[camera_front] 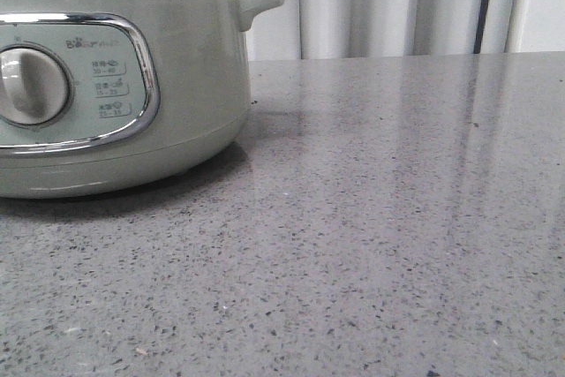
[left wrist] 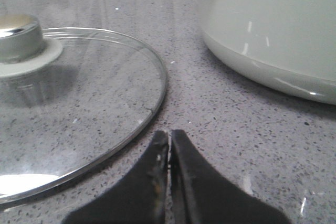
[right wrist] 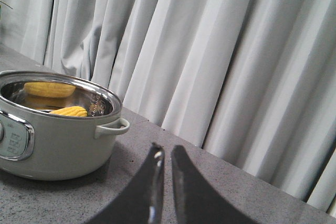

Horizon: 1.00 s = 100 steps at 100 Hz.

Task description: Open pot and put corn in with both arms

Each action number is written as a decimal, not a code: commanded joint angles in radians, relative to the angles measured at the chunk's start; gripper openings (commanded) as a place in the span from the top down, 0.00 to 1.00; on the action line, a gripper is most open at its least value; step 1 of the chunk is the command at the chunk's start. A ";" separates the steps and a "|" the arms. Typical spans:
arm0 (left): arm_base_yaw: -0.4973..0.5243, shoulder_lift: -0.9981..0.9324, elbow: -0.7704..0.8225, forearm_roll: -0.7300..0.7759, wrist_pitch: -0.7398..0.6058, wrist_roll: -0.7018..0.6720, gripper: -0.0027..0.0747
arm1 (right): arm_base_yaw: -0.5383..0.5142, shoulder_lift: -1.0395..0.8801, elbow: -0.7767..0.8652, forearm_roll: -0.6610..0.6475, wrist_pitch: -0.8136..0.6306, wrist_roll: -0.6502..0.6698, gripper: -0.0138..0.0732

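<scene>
Pot open, corn inside — both arms clear.

The pot (camera_front: 106,86) sits toward the counter's (camera_front: 397,218) left edge; its glass lid (left wrist: 79,103) lies flat alongside, leaving the mouth free. The corn (right wrist: 71,111) rests inside. Left gripper (left wrist: 169,145) pinched together, empty; right gripper (right wrist: 164,156) nearly closed, empty.

Staged kitchen-style test area: speckled grey stone worktop (camera_front: 397,218), pleated white curtain (right wrist: 210,51) backdrop, 1 electric pot (camera_front: 185,68).
</scene>
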 commanded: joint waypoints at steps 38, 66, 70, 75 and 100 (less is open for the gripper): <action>0.005 -0.028 0.026 0.005 -0.057 -0.020 0.99 | -0.006 0.016 -0.021 -0.022 -0.071 0.000 0.84; 0.005 -0.028 0.026 0.005 -0.057 -0.020 0.99 | -0.010 0.016 -0.005 -0.022 -0.071 0.000 0.84; 0.005 -0.028 0.026 0.005 -0.057 -0.020 0.99 | -0.023 0.014 0.012 -0.045 -0.065 0.000 0.84; 0.005 -0.028 0.026 0.005 -0.057 -0.020 0.99 | -0.054 0.014 0.041 -0.060 -0.040 0.000 0.84; 0.005 -0.028 0.026 0.005 -0.057 -0.020 0.99 | -0.391 0.012 0.218 0.146 -0.108 0.000 0.84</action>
